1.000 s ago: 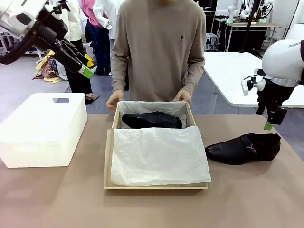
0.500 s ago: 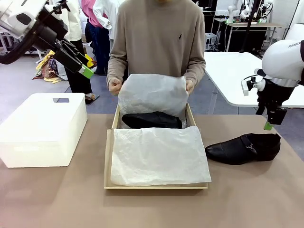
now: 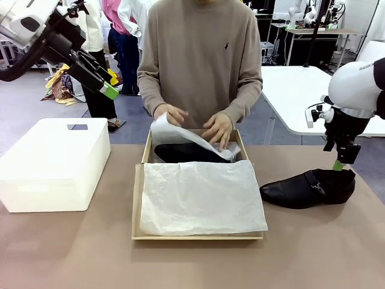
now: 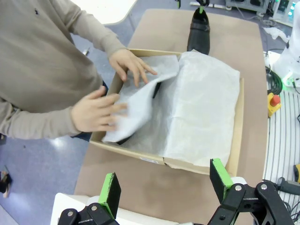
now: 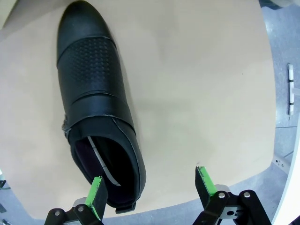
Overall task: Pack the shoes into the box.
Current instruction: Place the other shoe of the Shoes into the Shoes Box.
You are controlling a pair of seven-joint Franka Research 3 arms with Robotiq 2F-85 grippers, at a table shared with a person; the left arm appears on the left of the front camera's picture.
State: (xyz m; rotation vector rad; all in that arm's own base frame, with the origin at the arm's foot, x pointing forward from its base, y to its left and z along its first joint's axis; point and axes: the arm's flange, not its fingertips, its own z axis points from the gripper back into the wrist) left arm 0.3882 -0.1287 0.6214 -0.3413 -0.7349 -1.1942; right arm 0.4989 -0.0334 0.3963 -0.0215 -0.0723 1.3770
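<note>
One black shoe [image 3: 308,187] lies on the table to the right of the box [image 3: 138,198], toe toward the box. My right gripper [image 3: 340,163] hangs open just above its heel. In the right wrist view the shoe [image 5: 95,101] lies left of centre, and the gripper [image 5: 151,186] stands beside the heel, its left finger over the heel's edge. The other shoe [image 3: 190,153] lies in the back of the box. The person's hands [image 3: 219,129] press white tissue paper [image 3: 180,133] over it. My left gripper [image 3: 106,84] is open, high at the far left, and looks down on the box [image 4: 238,123] past its own open jaws [image 4: 165,184].
A white plastic bin [image 3: 54,164] stands on the table's left. More tissue paper [image 3: 201,197] covers the front of the box. The person stands at the far edge. A red stop button [image 4: 274,100] lies beside the table in the left wrist view.
The person lifted the rear tissue sheet and has now folded it down over the shoe in the box. My right gripper has sunk slightly toward the other shoe's heel.
</note>
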